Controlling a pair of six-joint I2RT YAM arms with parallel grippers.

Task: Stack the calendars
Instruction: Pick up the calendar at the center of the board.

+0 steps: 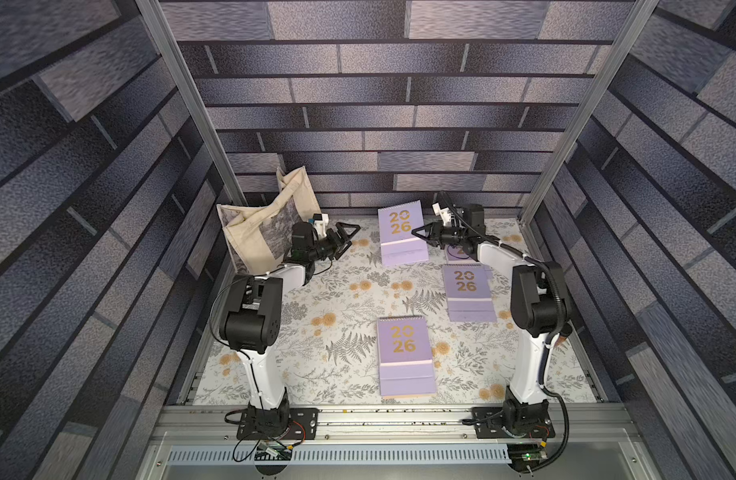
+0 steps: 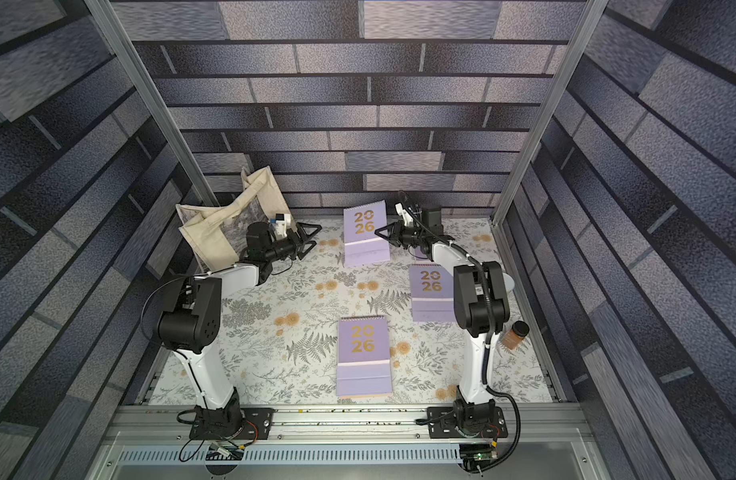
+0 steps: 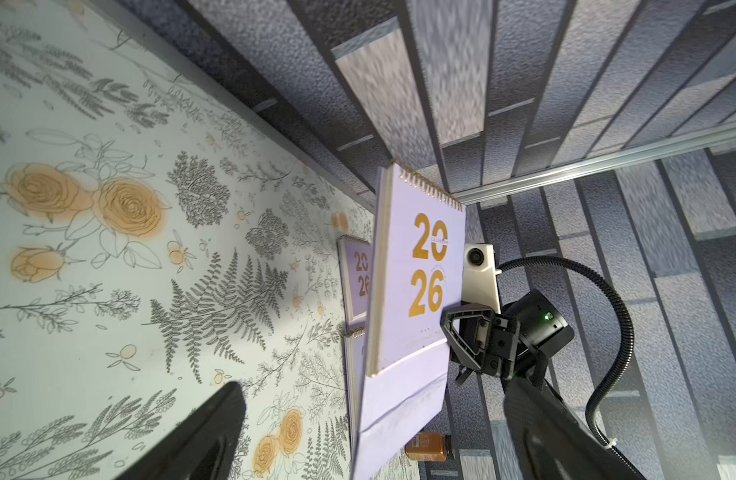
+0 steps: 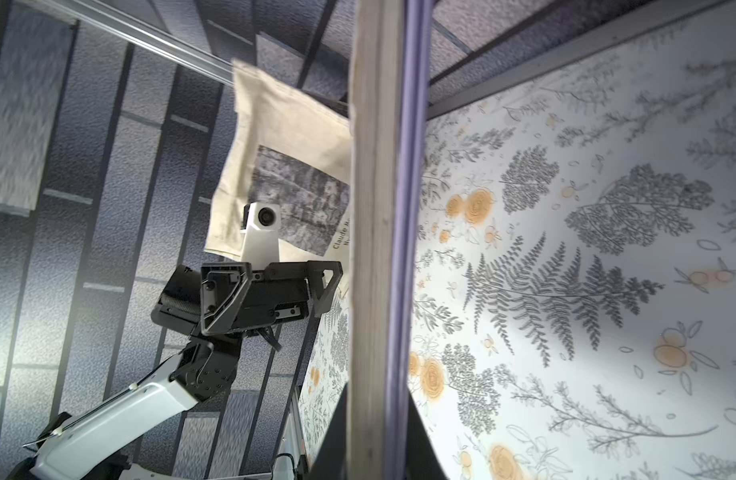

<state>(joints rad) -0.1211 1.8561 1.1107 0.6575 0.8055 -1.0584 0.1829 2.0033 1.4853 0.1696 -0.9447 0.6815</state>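
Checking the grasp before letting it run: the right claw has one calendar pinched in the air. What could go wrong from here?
1. The right claw grips the lifted calendar by one side edge only, so it could twist or slip out.
2. Its lower flap hangs loose and might snag the calendar on the table during lowering, skewing the stack.
3. The open left claw sits close by, and a swing could bump it.

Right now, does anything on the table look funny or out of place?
Yes. One lilac calendar hangs tilted above the table, pinched at its edge by the right pincer, with its flap drooping, while the nearest calendar lies flat. A small amber jar by the right arm looks like a stray.
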